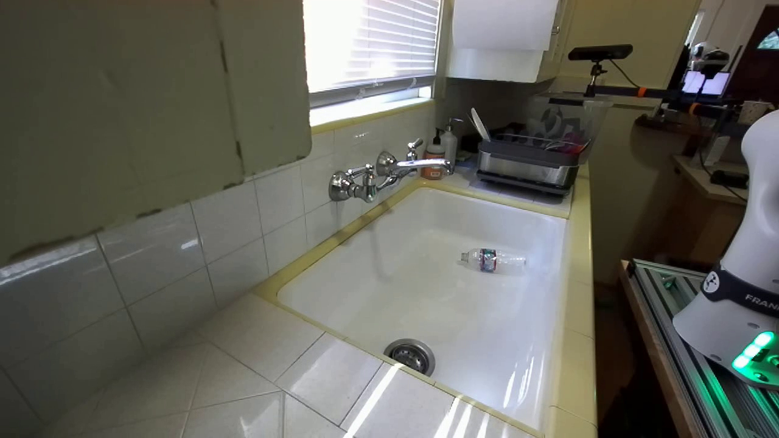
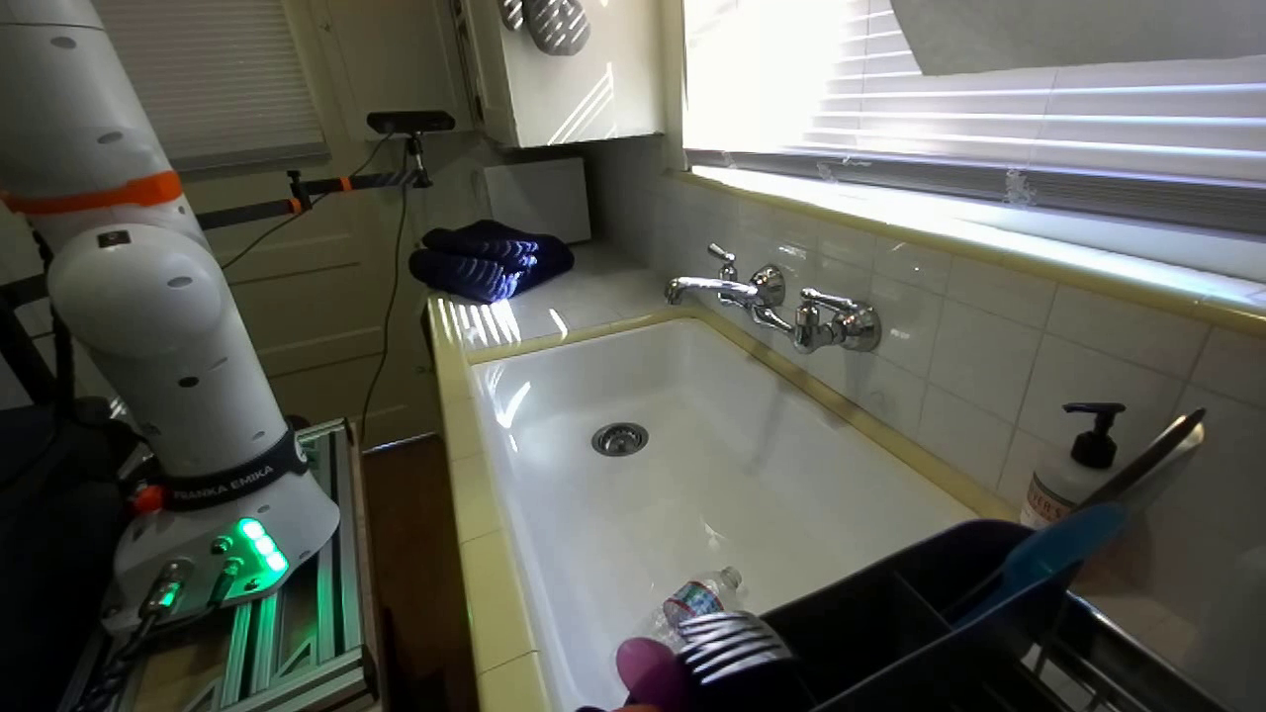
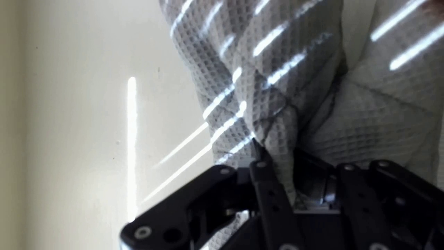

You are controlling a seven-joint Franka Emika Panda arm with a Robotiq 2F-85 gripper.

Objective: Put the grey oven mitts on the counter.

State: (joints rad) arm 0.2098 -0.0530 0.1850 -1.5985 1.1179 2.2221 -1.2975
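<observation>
The grey oven mitts hang against the cabinet above the drain end of the sink, so they are not yet on the tabletop. The fingers are closed on a fold of their cloth, and the task seems to be at the taking-down step.

The likeliest trouble is a slip: the pinch takes in only a narrow fold, so a hard pull could drag the fabric free. Whatever holds the mitts up is out of view; if it is hooked, a straight tug would probably catch. Two mitts show side by side, and since the fold appears to belong to one, the second could be left behind or drop toward the sink.

Beyond the sink's drain end, a dark blue cloth covers the front of the tabletop, with a pale panel farther from the sink. Room for setting down appears between that cloth and the sink's yellow trim; a release too near the trim could let the limp fabric slide into the sink. Past the sink's drain end, a camera might be struck by a wide swing. Over the sink, the faucet is the main thing to avoid.
</observation>
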